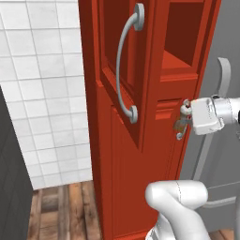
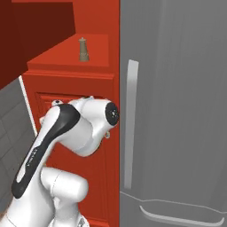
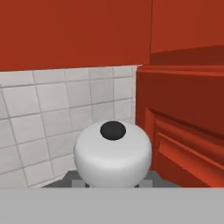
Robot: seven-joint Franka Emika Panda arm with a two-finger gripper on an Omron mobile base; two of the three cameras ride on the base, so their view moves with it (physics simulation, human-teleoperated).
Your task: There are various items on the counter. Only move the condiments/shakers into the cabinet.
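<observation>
My gripper (image 1: 183, 123) is shut on the brown shaker with the white ball top (image 1: 182, 121), held in the air just below the red cabinet's shelf (image 1: 180, 61). Close up in the hand view, the shaker's white ball top (image 3: 113, 151) shows a dark hole. The tan mill-shaped shaker (image 2: 83, 49) stands upright on the cabinet shelf (image 2: 95, 51). The cabinet door (image 1: 117, 154) with its curved grey handle (image 1: 124, 65) hangs open to the left of my hand. The counter is out of view.
A grey fridge (image 2: 177, 111) with a long vertical handle (image 2: 130, 124) stands right of the cabinet. White wall tiles (image 1: 47, 93) lie to the left of the open door. My own arm (image 2: 66, 128) crosses in front of the lower red panel.
</observation>
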